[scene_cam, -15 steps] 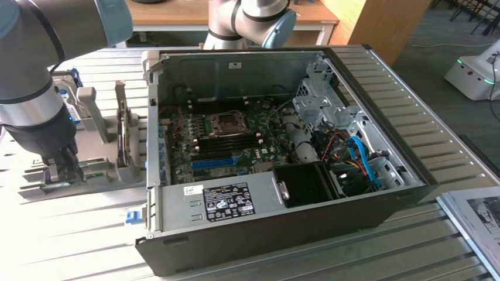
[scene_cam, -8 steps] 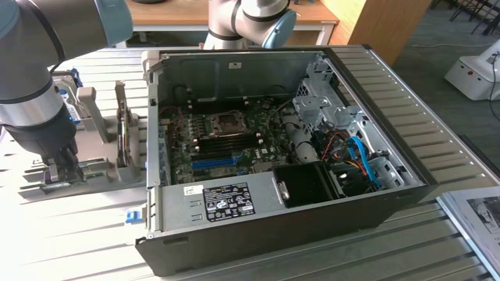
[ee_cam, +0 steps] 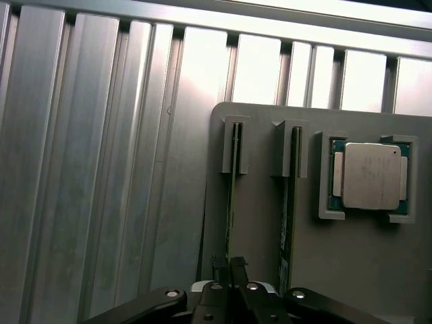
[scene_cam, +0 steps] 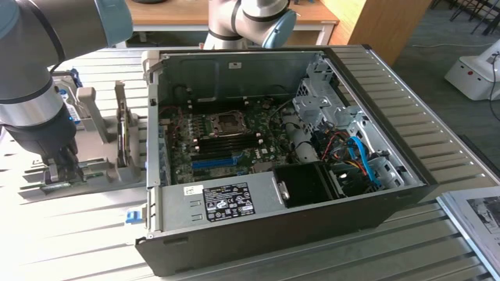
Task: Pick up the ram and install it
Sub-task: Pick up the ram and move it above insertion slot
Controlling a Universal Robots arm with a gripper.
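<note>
Ext. view: my grey-and-blue arm (scene_cam: 31, 88) hangs at the ext. view's left, jaws low over the grey plastic holder block (scene_cam: 109, 167) on the ribbed aluminium desk (scene_cam: 78, 234). Can't tell the jaw gap from this side. Just beside the holder block, toward the ext. view's right, lies the black open PC tower (scene_cam: 312, 228), w/ its green motherboard (scene_cam: 234, 137) and long blue plastic slots (scene_cam: 215, 162) exposed.

Wrist view: jaws narrow, nearly together. My dark fingertips (ee_cam: 239, 266) pinch the middle of the ram (ee_cam: 233, 196), a slim long green circuit-board strip seen edge-on. It stands on edge in the holder block (ee_cam: 260, 223), far end seated in a grey slot bracket. A second similar green stick (ee_cam: 290, 196) stands parallel in the next bracket, btwn the ram and a square silver-capped processor (ee_cam: 368, 175) sitting in its own grey pocket. Ribbed desk (ee_cam: 101, 169) runs alongside the holder block.
</note>
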